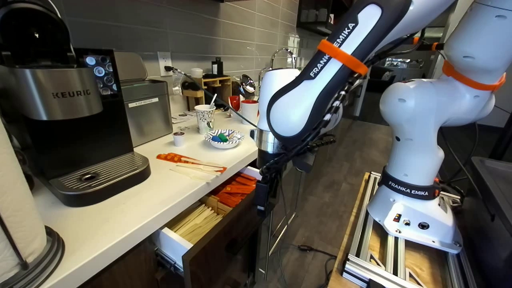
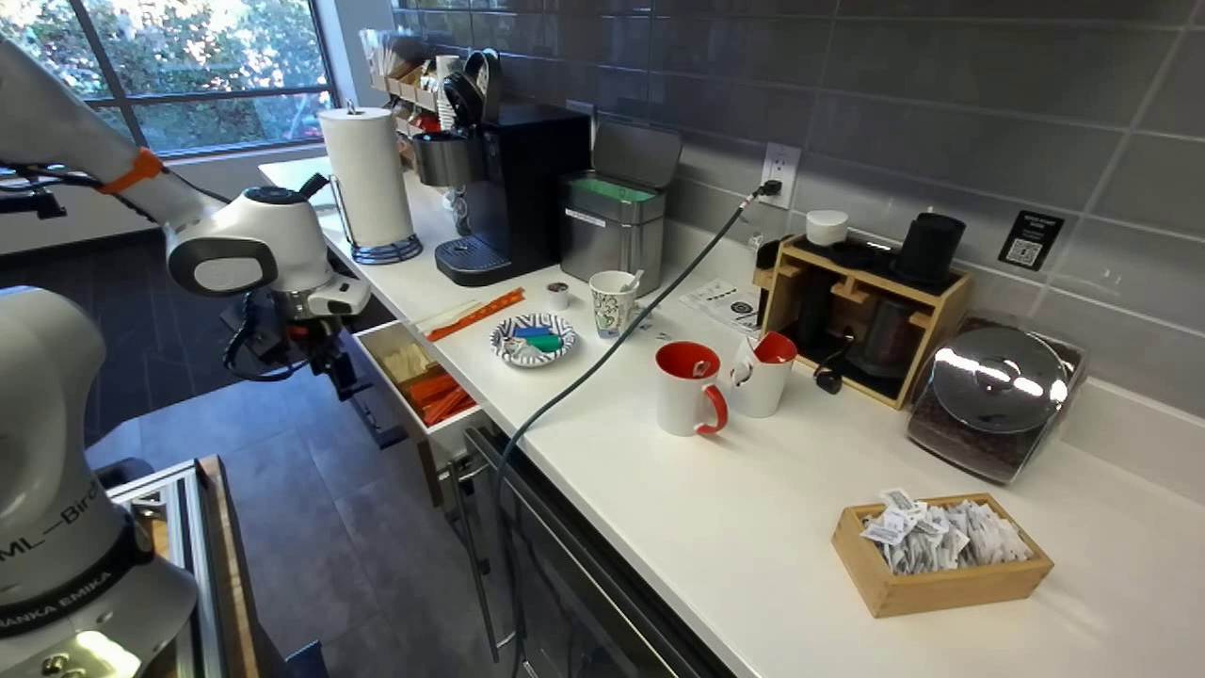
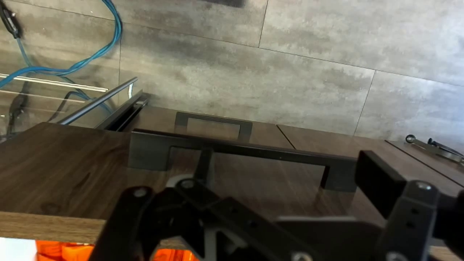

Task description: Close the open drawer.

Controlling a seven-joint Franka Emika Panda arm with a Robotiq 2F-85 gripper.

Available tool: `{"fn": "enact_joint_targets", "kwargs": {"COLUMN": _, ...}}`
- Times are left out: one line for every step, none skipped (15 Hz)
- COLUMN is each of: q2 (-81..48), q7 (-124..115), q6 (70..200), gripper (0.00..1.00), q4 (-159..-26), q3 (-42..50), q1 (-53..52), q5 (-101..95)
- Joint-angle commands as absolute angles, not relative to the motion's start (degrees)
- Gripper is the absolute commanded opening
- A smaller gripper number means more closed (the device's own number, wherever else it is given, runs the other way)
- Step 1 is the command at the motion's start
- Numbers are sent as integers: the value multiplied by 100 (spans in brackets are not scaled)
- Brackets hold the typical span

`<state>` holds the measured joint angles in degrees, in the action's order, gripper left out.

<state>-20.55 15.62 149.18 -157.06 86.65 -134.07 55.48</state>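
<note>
The drawer [image 1: 216, 248] is pulled out below the counter, with a dark wooden front and white sides. It also shows in an exterior view [image 2: 457, 435]. Pale wooden sticks [image 1: 196, 223] and orange-red packets [image 1: 236, 190] lie in its compartments. In the wrist view the drawer front [image 3: 65, 163] carries a dark bar handle [image 3: 253, 148]. My gripper [image 3: 290, 170] is open, its fingers wide apart with nothing held between them. It points down on the outer side of the front panel, near the handle, in both exterior views [image 1: 264, 196] [image 2: 346, 375]. Whether it touches the panel I cannot tell.
The white counter [image 1: 120, 224] overhangs the drawer. It bears a coffee maker [image 1: 76, 144], a patterned bowl [image 2: 533, 341] and a red-and-white mug [image 2: 682, 400]. A cable [image 2: 584, 372] runs over the counter edge beside the drawer. A blue cable [image 3: 72, 68] lies on the floor.
</note>
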Motion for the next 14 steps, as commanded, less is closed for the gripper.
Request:
{"fn": "enact_joint_targets", "kwargs": {"q2": -2055, "q7": 1564, "q6": 14918, "gripper": 100, "q4": -15702, "q3": 8665, "q1": -13406, "q5": 5547}}
{"fn": "enact_joint_targets", "kwargs": {"q2": -2055, "q7": 1566, "q6": 14918, "gripper": 100, "q4": -15701, "q3": 8665, "q1": -13404, "q5": 5547}}
{"fn": "enact_joint_targets", "kwargs": {"q2": -2264, "q7": 1318, "q6": 15077, "gripper": 100, "q4": -15693, "q3": 8443, "q1": -13347, "q5": 5617}}
{"fn": "enact_joint_targets", "kwargs": {"q2": -1962, "q7": 886, "q6": 15538, "gripper": 100, "q4": -15732, "q3": 8216, "q1": -13197, "q5": 5212}}
{"fn": "enact_joint_targets", "kwargs": {"q2": -1893, "q7": 707, "q6": 15728, "gripper": 100, "q4": -15722, "q3": 8048, "q1": -13113, "q5": 5162}}
{"fn": "enact_joint_targets", "kwargs": {"q2": -1979, "q7": 302, "q6": 16017, "gripper": 100, "q4": -15725, "q3": 7759, "q1": -12965, "q5": 5054}}
{"fn": "enact_joint_targets", "kwargs": {"q2": -1962, "q7": -11, "q6": 16187, "gripper": 100, "q4": -15713, "q3": 7530, "q1": -12811, "q5": 4918}}
{"fn": "enact_joint_targets", "kwargs": {"q2": -2021, "q7": -410, "q6": 16257, "gripper": 100, "q4": -15685, "q3": 7272, "q1": -12618, "q5": 4737}}
{"fn": "enact_joint_targets", "kwargs": {"q2": -2075, "q7": -759, "q6": 16281, "gripper": 100, "q4": -15673, "q3": 7072, "q1": -12475, "q5": 4530}}
{"fn": "enact_joint_targets", "kwargs": {"q2": -2081, "q7": -1078, "q6": 16335, "gripper": 100, "q4": -15654, "q3": 6832, "q1": -12269, "q5": 4366}}
{"fn": "enact_joint_targets", "kwargs": {"q2": -2072, "q7": -1369, "q6": 16396, "gripper": 100, "q4": -15642, "q3": 6646, "q1": -12096, "q5": 4208}}
{"fn": "enact_joint_targets", "kwargs": {"q2": -2047, "q7": -1629, "q6": 16530, "gripper": 100, "q4": -15624, "q3": 6434, "q1": -11889, "q5": 4092}}
{"fn": "enact_joint_targets", "kwargs": {"q2": -2013, "q7": -1832, "q6": 16726, "gripper": 100, "q4": -15603, "q3": 6202, "q1": -11648, "q5": 4005}}
{"fn": "enact_joint_targets", "kwargs": {"q2": -1995, "q7": -2017, "q6": 16932, "gripper": 100, "q4": -15579, "q3": 5984, "q1": -11425, "q5": 3922}}
